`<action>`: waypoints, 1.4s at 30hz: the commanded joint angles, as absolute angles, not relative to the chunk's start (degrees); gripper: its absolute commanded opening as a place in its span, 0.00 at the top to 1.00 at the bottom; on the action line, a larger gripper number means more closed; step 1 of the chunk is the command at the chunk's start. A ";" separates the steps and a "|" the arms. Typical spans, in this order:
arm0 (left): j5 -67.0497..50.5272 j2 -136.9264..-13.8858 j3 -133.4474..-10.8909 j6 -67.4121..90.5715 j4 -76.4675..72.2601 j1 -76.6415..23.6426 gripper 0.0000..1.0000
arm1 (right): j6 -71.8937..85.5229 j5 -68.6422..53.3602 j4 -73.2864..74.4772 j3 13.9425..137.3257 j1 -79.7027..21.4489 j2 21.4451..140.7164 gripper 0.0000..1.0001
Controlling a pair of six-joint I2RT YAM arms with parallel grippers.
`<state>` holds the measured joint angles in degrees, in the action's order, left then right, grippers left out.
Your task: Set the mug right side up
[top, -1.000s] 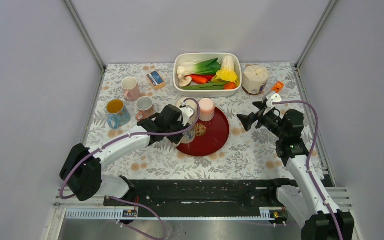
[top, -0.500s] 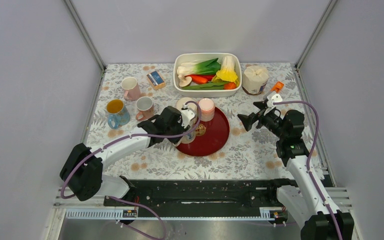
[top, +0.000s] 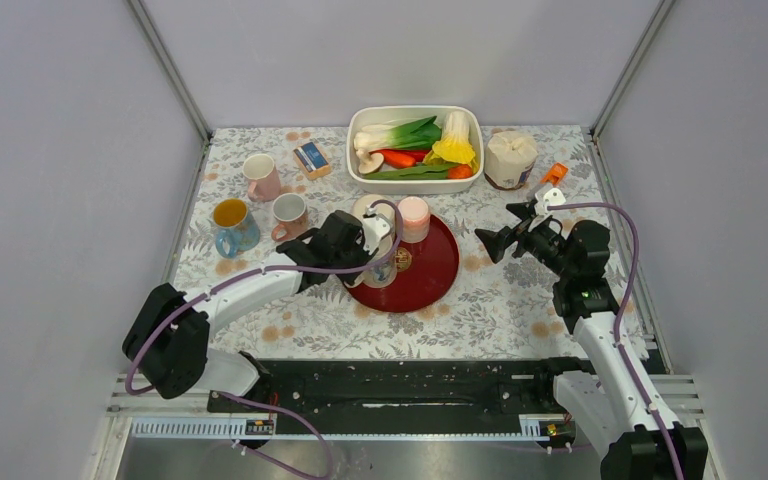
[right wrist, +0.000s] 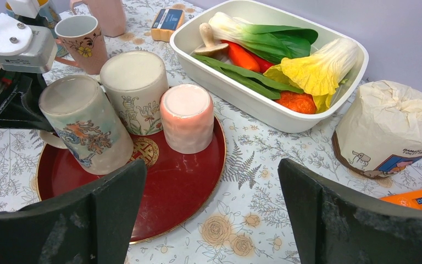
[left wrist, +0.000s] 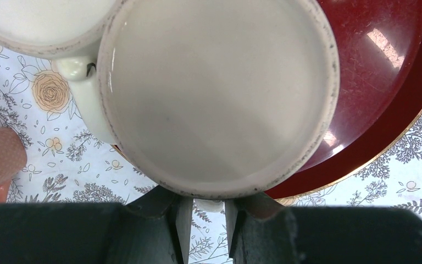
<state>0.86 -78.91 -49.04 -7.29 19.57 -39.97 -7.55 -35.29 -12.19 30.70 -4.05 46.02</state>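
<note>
Top view: inverted mug (top: 384,270) at left edge of red tray (top: 430,275), left gripper (top: 365,258) clenched on it; right gripper (top: 488,243) spread, apart. Left wrist: fingers (left wrist: 177,220) pinch its near side. Right wrist: mug tipped. You're at the grasp; next, lift and roll it upright

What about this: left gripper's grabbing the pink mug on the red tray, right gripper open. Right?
No: the left gripper holds the tilted cream patterned mug, not the pink mug, per the right wrist view. The red tray and open right gripper stand.
</note>
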 commanded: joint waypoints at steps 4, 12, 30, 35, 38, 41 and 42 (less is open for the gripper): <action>-3.53 -74.07 -52.37 -9.36 17.99 -38.11 1.00 | -6.51 -36.30 -14.59 30.87 -3.60 45.16 0.00; -15.60 -66.68 -59.80 -6.85 16.72 -36.01 1.00 | -4.03 -36.45 -14.34 32.69 -3.60 43.77 0.01; -39.90 -68.01 -69.26 38.52 -14.60 -23.28 1.00 | 39.83 -47.22 -42.50 41.62 -3.60 50.23 0.01; -41.12 -69.89 -57.23 64.74 -53.89 -19.72 1.00 | 54.52 -47.13 -62.27 38.11 -4.26 55.81 0.02; -39.31 -71.15 -54.03 67.95 -61.49 -19.61 1.00 | 54.37 -45.84 -64.56 37.25 -5.90 57.85 0.03; -37.01 -72.27 -51.64 69.85 -65.67 -19.69 1.00 | 53.36 -43.52 -65.21 36.77 -9.70 59.67 0.04; -36.52 -72.67 -51.26 70.33 -66.48 -19.67 1.00 | 52.78 -42.16 -65.27 36.74 -11.50 60.52 0.04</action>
